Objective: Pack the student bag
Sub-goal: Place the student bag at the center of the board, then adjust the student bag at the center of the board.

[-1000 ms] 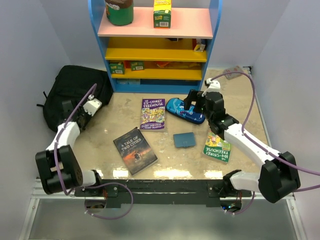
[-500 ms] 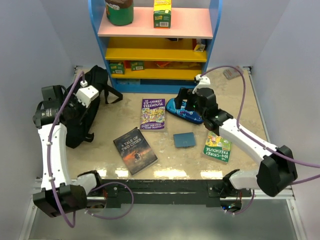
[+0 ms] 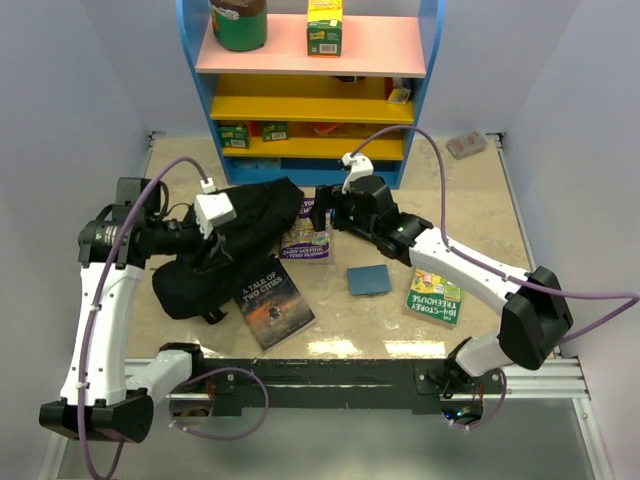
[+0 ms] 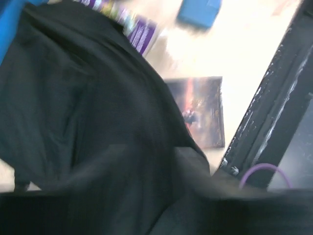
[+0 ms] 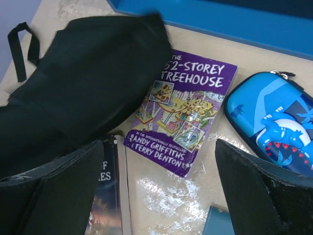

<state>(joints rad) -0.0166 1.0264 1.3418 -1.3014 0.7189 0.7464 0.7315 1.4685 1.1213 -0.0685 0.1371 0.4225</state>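
Observation:
The student bag (image 3: 225,255), a big black soft backpack, lies slumped in the left middle of the table. It overlaps the left edge of the purple book (image 3: 305,243) and the top of the dark "A Tale of Two Cities" book (image 3: 272,300). My left gripper (image 3: 238,222) is opening to let go of the bag. Black fabric (image 4: 88,122) covers the left and bottom of the left wrist view, with the blurred fingertips in sight. My right gripper (image 5: 156,196) hangs open and holds nothing. It is just above the purple book (image 5: 188,117), with the bag (image 5: 83,83) to its left.
A blue dinosaur pencil case (image 5: 274,127) lies right of the purple book. A small blue-grey notebook (image 3: 368,279) and a green book (image 3: 434,296) lie right of centre. The blue shelf unit (image 3: 310,100) stands along the back. A small object (image 3: 467,146) sits at back right.
The left arm has swung the bag from the back left corner to the table's middle, onto the books. The right gripper moved left, from the pencil case to over the purple book.

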